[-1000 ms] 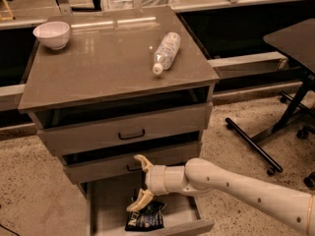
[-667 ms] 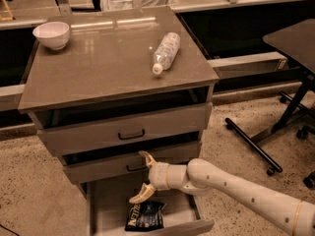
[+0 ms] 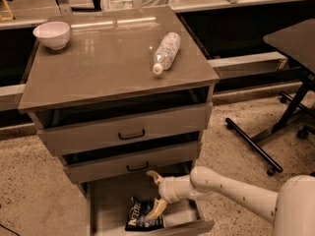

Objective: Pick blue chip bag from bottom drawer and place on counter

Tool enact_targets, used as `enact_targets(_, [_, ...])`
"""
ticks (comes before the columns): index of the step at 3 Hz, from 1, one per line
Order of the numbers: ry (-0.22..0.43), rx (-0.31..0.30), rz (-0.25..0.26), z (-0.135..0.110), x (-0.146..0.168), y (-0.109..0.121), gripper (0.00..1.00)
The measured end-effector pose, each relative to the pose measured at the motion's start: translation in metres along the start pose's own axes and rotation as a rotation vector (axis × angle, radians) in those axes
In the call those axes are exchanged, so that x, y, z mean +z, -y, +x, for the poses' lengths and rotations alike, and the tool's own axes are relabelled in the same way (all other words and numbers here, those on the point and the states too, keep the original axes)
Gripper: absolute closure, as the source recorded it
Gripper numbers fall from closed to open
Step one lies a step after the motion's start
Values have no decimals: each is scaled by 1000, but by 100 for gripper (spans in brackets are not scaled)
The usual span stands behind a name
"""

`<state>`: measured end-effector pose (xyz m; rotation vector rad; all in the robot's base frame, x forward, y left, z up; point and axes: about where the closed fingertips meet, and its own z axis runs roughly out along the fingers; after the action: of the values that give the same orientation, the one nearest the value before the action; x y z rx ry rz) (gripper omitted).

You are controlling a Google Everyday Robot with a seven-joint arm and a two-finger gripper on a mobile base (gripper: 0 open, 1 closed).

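Hovering inside the pulled-out bottom drawer (image 3: pixel 106 205), the claw (image 3: pixel 150 194) is sitting with its two pale fingers spread wide apart, one pointing up toward the middle drawer (image 3: pixel 133 162) and the other angling down onto the blue chip bag (image 3: pixel 141 215). It is gripping nothing right now. The lower fingertip looks to be over the middle of the bag, though whether it is truly touching is hard to say from this angle. The bag is lying flat on the drawer floor, near the front panel, and the pick is not yet made. Here is where it could be going wrong: with only one finger over the foil, a closing pinch may just be skating the crinkled bag across the bare floor instead of trapping it, or catching a thin corner that slips free on the lift. The middle drawer's front is hanging just above the upper finger, so a straight rise risks clipping it and jarring the load loose. Up on the surface (image 3: pixel 98 73), a clear bottle (image 3: pixel 166 52) is lying on its side and a white bowl (image 3: pixel 52 34) is sitting at the far left corner; a careless placement could be sending that bottle rolling.
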<state>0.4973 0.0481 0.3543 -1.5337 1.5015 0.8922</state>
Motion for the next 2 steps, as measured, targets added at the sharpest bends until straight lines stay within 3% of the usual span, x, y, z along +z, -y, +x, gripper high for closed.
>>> enact_targets(1, [-6,7,-101,61,8,-28,0])
enact_targets(2, [-1,14,-129,76,11,-36,0])
